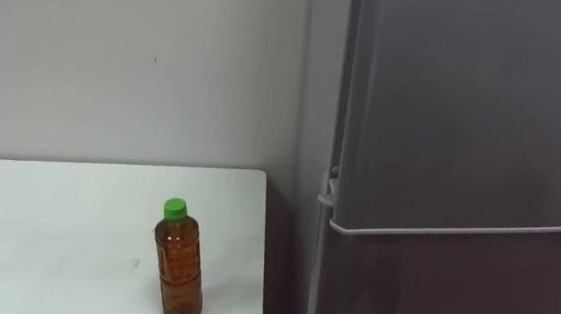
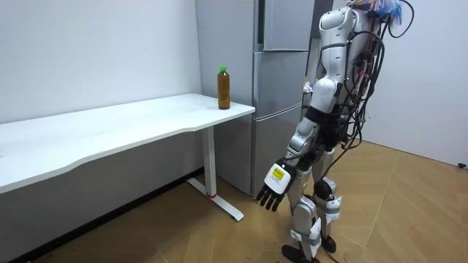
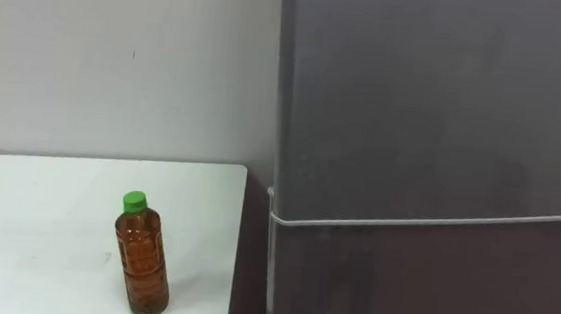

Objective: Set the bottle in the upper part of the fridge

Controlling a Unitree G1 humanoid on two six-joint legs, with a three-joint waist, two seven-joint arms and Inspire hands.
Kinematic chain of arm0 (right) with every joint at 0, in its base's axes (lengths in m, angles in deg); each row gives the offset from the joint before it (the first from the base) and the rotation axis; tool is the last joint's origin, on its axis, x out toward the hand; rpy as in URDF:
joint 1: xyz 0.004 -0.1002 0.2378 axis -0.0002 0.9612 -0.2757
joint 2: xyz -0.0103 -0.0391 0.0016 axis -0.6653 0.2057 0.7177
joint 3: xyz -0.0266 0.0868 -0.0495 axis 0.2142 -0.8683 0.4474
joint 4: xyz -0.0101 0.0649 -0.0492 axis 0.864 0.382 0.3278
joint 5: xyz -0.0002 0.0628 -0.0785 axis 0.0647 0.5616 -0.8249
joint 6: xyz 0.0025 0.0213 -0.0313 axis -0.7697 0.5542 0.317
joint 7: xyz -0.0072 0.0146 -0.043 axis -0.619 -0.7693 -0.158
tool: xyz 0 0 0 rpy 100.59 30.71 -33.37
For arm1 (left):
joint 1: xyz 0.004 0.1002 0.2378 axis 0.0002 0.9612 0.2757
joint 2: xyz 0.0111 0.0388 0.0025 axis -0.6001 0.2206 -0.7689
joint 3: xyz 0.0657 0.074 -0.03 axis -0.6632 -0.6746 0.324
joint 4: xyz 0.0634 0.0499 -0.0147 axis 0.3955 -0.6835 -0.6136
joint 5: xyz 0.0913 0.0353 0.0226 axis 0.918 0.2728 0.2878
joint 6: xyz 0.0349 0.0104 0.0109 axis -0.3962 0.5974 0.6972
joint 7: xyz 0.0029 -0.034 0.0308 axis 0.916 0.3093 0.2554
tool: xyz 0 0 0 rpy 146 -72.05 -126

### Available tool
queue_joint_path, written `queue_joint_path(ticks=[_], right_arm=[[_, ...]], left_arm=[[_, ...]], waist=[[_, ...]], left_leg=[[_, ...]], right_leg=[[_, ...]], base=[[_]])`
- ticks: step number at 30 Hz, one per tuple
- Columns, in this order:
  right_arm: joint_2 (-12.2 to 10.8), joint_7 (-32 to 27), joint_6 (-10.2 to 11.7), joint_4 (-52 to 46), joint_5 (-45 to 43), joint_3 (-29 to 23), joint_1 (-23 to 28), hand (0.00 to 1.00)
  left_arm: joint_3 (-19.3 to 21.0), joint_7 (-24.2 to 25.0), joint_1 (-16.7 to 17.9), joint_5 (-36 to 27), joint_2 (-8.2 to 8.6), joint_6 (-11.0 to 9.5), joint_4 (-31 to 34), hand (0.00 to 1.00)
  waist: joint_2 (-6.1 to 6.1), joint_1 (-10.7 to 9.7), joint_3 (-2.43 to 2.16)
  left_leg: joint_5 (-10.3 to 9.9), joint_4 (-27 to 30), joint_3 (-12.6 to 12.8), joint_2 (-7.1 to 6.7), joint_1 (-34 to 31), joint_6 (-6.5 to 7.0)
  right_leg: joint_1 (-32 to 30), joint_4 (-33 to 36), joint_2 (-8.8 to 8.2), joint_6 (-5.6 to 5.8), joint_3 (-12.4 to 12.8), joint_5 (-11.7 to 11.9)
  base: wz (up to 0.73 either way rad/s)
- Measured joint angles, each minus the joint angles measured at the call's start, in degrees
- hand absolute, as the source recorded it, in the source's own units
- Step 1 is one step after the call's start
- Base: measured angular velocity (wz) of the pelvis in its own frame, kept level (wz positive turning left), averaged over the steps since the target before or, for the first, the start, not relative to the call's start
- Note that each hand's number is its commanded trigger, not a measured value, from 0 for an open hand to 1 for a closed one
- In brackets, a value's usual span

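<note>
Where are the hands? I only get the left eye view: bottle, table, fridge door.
Observer: The left hand hangs low beside the thigh. Its fingers are straight and it holds nothing.
Operator: How is the robot placed relative to the fridge?
Observer: It stands upright on the wooden floor, directly in front of the fridge. The end of the table is on its left.
</note>
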Motion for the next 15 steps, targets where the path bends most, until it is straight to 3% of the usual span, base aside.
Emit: queue_joint_path(ticks=[8,15], right_arm=[[0.3,0.0,-1.4,-0.4,-4.1,0.1,-1.1,0.00],[0.4,0.1,-1.4,-0.5,-4.1,0.0,-1.1,0.00]], left_arm=[[-0.1,0.7,-0.1,8.0,0.00,3.2,0.2,0.00],[0.1,0.2,-0.6,10.2,-0.01,4.0,0.2,0.00]], waist=[[-0.21,-0.1,-0.04],[-0.21,-0.1,-0.12]], left_leg=[[0.0,0.0,0.0,0.01,0.0,0.00],[0.0,0.1,0.0,0.00,-0.1,-0.02]], right_leg=[[-0.1,0.0,-0.12,-0.04,0.1,-0.2],[0.0,-0.5,-0.06,-0.04,0.0,-0.2]], base=[[0.00],[0.00]])
